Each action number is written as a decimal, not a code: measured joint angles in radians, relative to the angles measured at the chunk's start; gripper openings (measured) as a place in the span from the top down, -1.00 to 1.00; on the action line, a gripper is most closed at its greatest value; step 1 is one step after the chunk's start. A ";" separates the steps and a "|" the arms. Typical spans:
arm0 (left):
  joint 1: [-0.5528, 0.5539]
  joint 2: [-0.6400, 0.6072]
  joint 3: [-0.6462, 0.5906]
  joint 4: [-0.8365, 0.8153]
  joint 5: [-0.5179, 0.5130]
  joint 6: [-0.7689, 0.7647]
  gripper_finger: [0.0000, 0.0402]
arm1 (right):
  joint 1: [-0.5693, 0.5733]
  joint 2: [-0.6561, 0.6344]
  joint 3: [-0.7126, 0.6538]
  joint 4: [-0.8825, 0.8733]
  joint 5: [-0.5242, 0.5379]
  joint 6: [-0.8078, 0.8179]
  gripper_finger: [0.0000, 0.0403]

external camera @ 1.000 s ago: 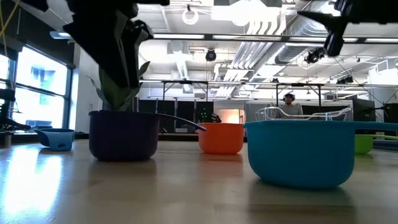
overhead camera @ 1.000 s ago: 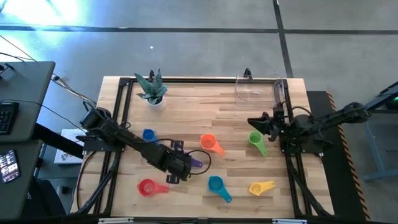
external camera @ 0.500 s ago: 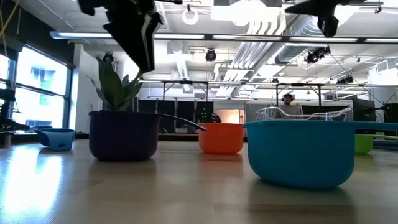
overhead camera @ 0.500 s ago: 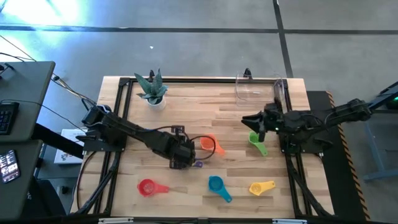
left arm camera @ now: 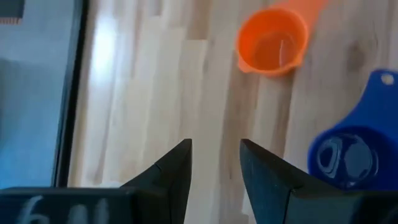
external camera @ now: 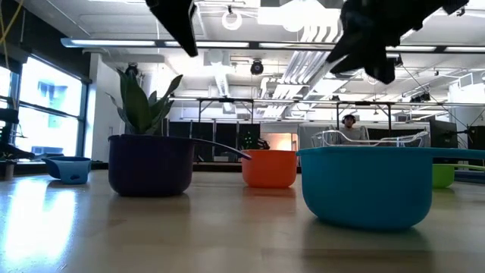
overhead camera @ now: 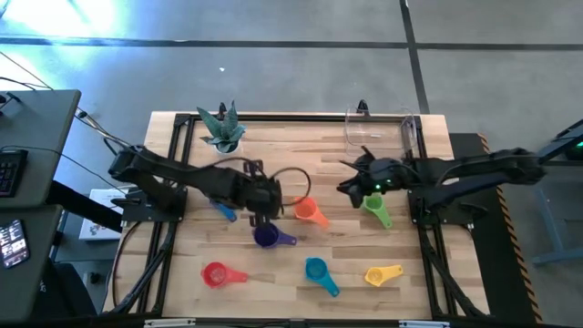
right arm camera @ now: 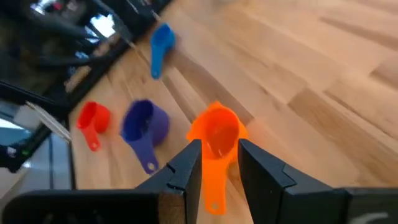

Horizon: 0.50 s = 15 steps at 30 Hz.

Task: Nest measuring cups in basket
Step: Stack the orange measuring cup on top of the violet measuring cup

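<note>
Left gripper point(overhead camera: 262, 202) hovers over the middle of the surface point(overhead camera: 310, 164), fingers parted with a narrow gap and nothing between them, just above the purple cup point(overhead camera: 266, 237) and beside the orange cup point(overhead camera: 308, 211). Right gripper point(overhead camera: 347, 186) hangs off to the orange cup's other side, also slightly parted and empty, with the green cup point(overhead camera: 374, 206) right under its arm. The blue cup point(overhead camera: 221, 210) peeks out from beneath the left arm. Along the near edge sit the red cup point(overhead camera: 215, 273), the teal cup point(overhead camera: 317, 271) and the yellow cup point(overhead camera: 379, 273), well apart from one another. The clear basket point(overhead camera: 375, 129) waits at the far right corner, holding no cups. A potted plant point(overhead camera: 222, 131) stands near the far left corner.
</note>
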State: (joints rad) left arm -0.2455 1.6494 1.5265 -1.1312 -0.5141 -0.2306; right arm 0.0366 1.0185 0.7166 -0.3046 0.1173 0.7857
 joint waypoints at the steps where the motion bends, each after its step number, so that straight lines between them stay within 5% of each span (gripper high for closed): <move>1: 0.005 -0.019 0.000 -0.006 0.000 -0.013 0.37 | -0.009 0.019 0.000 0.014 -0.017 0.000 0.52; 15: 0.020 -0.282 -0.001 -0.056 -0.006 -0.257 0.37 | -0.044 0.253 0.000 0.226 -0.085 -0.087 0.33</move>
State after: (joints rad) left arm -0.2255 1.3674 1.5257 -1.1870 -0.5198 -0.4877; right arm -0.0071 1.2718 0.7166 -0.0786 0.0322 0.6991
